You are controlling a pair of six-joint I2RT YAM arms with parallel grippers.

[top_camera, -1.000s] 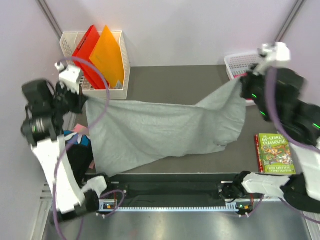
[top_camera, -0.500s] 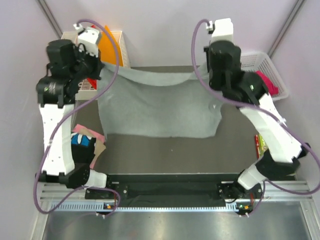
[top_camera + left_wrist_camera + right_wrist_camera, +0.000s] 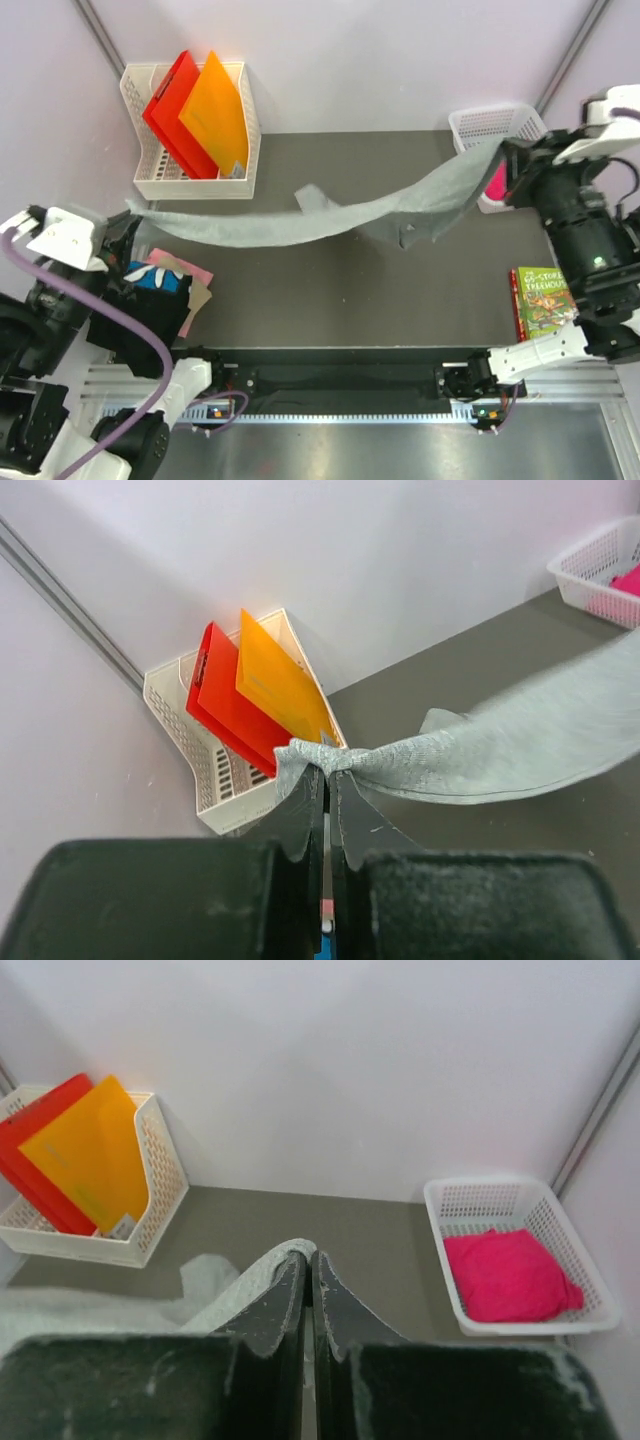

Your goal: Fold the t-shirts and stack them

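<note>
Over the dark table [image 3: 350, 300], between pale walls [image 3: 350, 60], stretches the grey t-shirt [image 3: 230, 228]

Top view bright and even, light soft, diffuse. grey t-shirt [image 3: 300, 222] evenly lit, no hot spots. No distinct shadow on table [image 3: 350, 300] beneath grey t-shirt. Table matte dark, no glare. Metal strip [image 3: 350, 450] well nearside of grey t-shirt shows dull sheen. Wall [image 3: 350, 60] behind grey t-shirt pale, lilac cast. Left wrist view: grey t-shirt crisp at pinched corner, smearing into motion blur toward far end. Both wrist views: dark foreground below grey t-shirt soft, out of focus.
</note>
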